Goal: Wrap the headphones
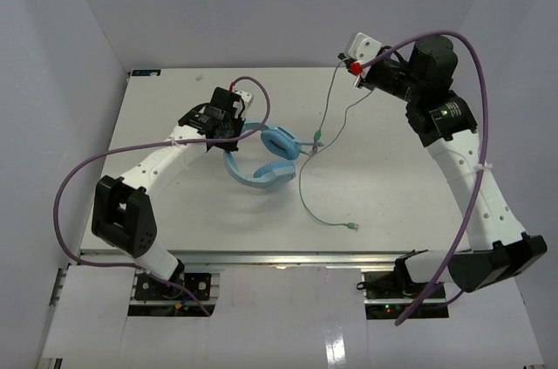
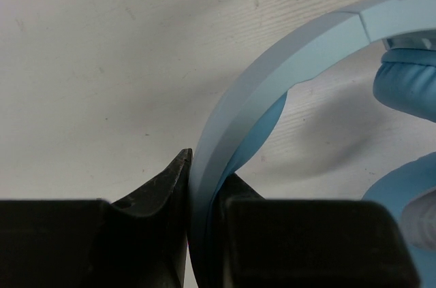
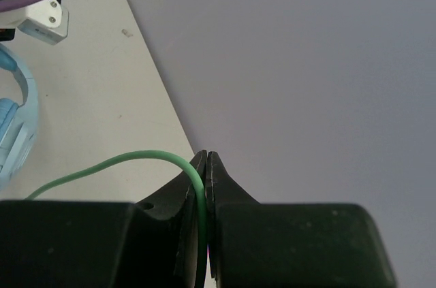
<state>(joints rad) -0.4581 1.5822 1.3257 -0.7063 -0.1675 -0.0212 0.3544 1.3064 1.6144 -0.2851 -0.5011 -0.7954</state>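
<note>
Top camera high, looking down; wrist cameras close, low; all share headphones (image 1: 279,142).

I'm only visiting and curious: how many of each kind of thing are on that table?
Robot arms: 2, left arm and right arm
Purple cables: 2, left purple cable and right purple cable
Light blue headphones: 1
Green cable: 1
Total: 6

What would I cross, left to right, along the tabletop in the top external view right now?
left gripper, clamped on the headband → headphones → cable → right gripper, pinching the cable. The cable's plug sits about level with the right gripper, so I leave it out.
</note>
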